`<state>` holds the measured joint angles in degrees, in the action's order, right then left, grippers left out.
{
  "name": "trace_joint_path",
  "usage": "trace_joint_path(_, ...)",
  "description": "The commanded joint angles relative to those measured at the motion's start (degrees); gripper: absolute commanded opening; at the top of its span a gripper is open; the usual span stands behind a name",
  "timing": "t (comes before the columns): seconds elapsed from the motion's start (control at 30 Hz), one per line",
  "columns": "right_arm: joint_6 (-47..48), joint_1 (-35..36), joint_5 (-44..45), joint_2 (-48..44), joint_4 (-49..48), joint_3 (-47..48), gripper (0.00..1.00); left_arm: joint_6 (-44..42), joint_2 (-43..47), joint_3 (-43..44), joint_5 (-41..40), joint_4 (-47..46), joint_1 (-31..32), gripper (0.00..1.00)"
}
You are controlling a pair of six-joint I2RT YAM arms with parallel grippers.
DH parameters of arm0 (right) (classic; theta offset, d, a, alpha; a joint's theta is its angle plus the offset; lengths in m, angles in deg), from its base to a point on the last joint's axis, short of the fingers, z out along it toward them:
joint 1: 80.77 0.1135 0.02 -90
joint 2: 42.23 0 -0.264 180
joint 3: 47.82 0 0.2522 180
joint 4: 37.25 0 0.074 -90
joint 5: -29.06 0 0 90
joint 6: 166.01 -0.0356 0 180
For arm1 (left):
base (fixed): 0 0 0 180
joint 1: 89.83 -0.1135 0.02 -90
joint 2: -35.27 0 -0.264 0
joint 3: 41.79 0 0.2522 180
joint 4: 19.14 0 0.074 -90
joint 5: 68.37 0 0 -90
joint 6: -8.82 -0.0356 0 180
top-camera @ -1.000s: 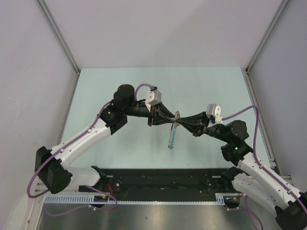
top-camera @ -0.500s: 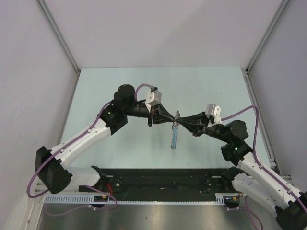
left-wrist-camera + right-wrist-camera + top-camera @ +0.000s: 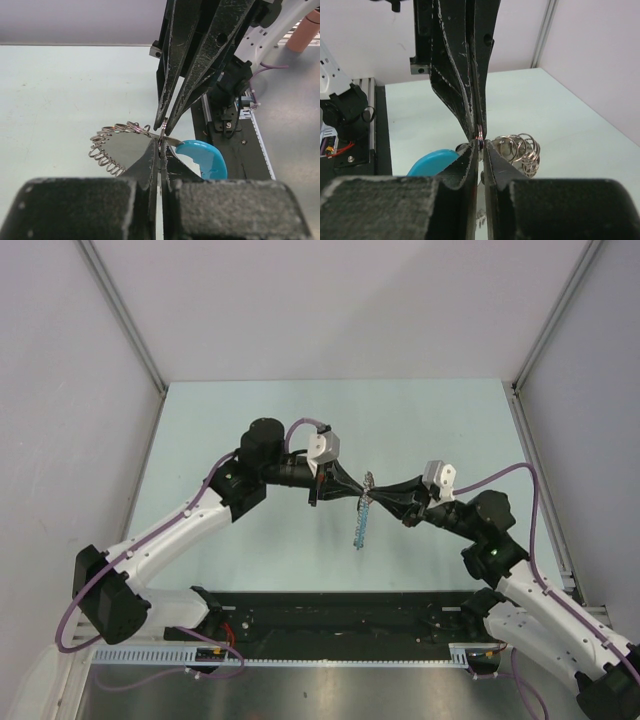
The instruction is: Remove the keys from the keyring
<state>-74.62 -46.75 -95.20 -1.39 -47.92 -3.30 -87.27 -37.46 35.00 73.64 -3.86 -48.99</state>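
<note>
My left gripper (image 3: 360, 489) and my right gripper (image 3: 377, 496) meet tip to tip above the middle of the table. The left is shut and the right all but shut on the thin metal keyring (image 3: 165, 128), which shows as a sliver between the tips, also in the right wrist view (image 3: 480, 132). A flat (image 3: 119, 145), dull silvery plate edged with small wire loops hangs beside the tips; it also shows in the right wrist view (image 3: 521, 148) and the top view (image 3: 369, 480). The bright blue strap (image 3: 361, 523) hangs down from the ring, and shows in both wrist views (image 3: 206, 157) (image 3: 433, 162).
The pale green table (image 3: 250, 420) is bounded by grey walls with metal corner posts (image 3: 125, 315). A black rail (image 3: 330, 615) runs along the near edge between the arm bases.
The right wrist has barely moved. The strap has swung a little. The left gripper has closed and the right is just starting to open, at the same meeting point.
</note>
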Motion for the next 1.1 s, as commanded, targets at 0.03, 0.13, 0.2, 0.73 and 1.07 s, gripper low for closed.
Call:
trace_joint_path(0.03, 5.81, 0.08, 1.30, -0.76, 6.66, 2.63, 0.15, -3.23, 0.84, 2.54, -0.94, 1.55, -0.06, 0.00)
trace_joint_path(0.13, 7.22, 0.08, 0.78, -0.59, 8.60, 3.34, 0.16, -3.58, 0.66, 2.54, -0.68, 1.91, -0.06, 0.01)
trace_joint_path(0.2, 7.58, 0.08, 0.25, -0.32, 9.30, 3.78, 0.17, -3.84, 0.57, 2.63, -0.51, 2.17, -0.06, 0.00)
trace_joint_path(0.73, 12.06, 0.17, -3.26, 5.82, 27.85, 15.64, 0.34, -8.15, -0.31, 3.51, -1.91, 7.98, 0.03, 0.00)
trace_joint_path(1.07, 11.27, 0.52, -5.99, 8.82, 29.26, 15.82, 0.34, -8.41, -0.13, 2.54, -1.21, 7.36, 0.03, 0.00)
